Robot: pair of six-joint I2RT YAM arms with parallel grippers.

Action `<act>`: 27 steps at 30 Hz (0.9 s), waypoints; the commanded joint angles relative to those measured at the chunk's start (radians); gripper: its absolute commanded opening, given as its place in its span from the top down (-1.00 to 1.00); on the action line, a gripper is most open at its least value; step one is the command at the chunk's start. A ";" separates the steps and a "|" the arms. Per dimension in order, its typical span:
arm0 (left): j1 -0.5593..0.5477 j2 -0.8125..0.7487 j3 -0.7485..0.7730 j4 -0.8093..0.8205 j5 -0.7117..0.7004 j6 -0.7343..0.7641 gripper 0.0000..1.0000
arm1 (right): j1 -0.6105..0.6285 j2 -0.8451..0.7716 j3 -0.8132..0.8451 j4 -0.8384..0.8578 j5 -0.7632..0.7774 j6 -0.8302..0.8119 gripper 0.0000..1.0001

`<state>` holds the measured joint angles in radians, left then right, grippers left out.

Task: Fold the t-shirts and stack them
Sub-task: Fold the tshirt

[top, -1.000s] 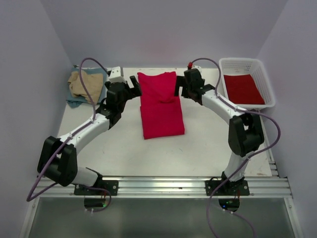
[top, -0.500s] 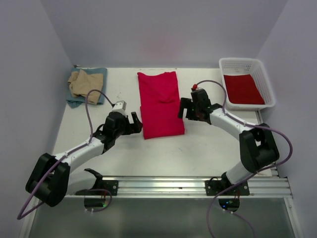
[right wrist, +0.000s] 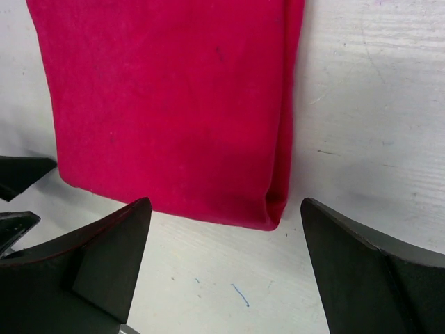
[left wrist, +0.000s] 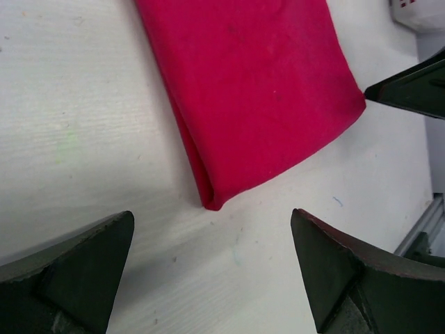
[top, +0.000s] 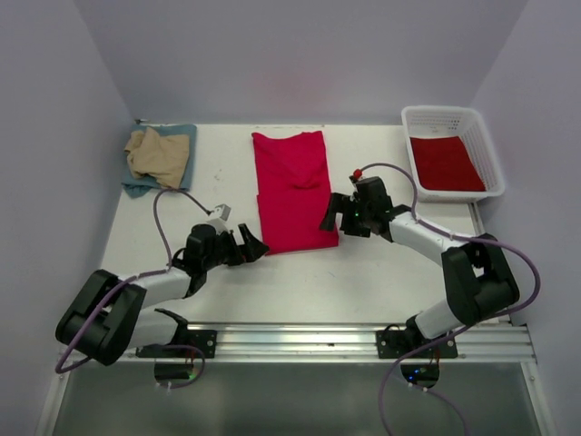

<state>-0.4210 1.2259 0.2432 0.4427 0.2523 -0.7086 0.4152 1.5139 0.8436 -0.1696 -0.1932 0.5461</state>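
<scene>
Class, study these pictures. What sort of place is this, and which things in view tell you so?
Probably a robot lab workcell, not a home: the left arm and right arm bolted to a metal rail, bare walls boxing in the white table, and a red t-shirt laid flat for folding.

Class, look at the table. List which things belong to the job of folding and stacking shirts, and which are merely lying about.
Belong to the job:
- red t-shirt, folded, mid-table
- tan t-shirt
- blue-grey t-shirt beneath it
- red cloth in the basket, probably another shirt

Lying about:
- white basket
- table, only the work surface
</scene>
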 commanded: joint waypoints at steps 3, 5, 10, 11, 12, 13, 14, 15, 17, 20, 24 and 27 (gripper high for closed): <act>0.080 0.168 -0.024 0.304 0.182 -0.089 -1.00 | -0.032 0.020 -0.028 0.096 -0.098 0.029 -0.86; 0.091 0.193 -0.016 0.343 0.206 -0.098 -1.00 | -0.049 0.022 -0.034 0.101 -0.107 0.034 -0.84; 0.099 0.270 0.002 0.383 0.266 -0.135 -1.00 | -0.061 -0.003 -0.066 0.078 -0.082 0.054 -0.79; 0.099 0.290 0.007 0.375 0.274 -0.135 -1.00 | -0.061 -0.011 -0.072 0.065 -0.074 0.058 -0.77; 0.099 0.300 0.016 0.366 0.280 -0.137 -1.00 | -0.061 -0.017 -0.087 0.065 -0.069 0.064 -0.76; 0.099 0.310 0.018 0.355 0.288 -0.135 -1.00 | -0.061 -0.029 -0.095 0.065 -0.065 0.077 -0.75; 0.099 0.319 0.019 0.352 0.288 -0.135 -1.00 | -0.061 -0.034 -0.104 0.068 -0.061 0.083 -0.75; 0.097 0.331 0.018 0.350 0.288 -0.137 -1.00 | -0.061 -0.038 -0.119 0.071 -0.058 0.086 -0.74; 0.097 0.343 0.019 0.343 0.292 -0.137 -1.00 | -0.061 -0.043 -0.133 0.084 -0.055 0.097 -0.73; 0.091 0.380 0.028 0.326 0.288 -0.135 -1.00 | -0.061 -0.024 -0.150 0.110 -0.057 0.106 -0.71; 0.068 0.422 0.041 0.327 0.277 -0.147 -1.00 | -0.061 0.009 -0.166 0.159 -0.052 0.114 -0.67; 0.056 0.475 0.034 0.389 0.283 -0.179 -1.00 | -0.061 0.064 -0.161 0.197 -0.060 0.112 -0.47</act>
<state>-0.3485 1.6218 0.3012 0.8959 0.5621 -0.8749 0.3569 1.5219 0.6956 -0.0383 -0.2565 0.6472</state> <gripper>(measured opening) 0.997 0.765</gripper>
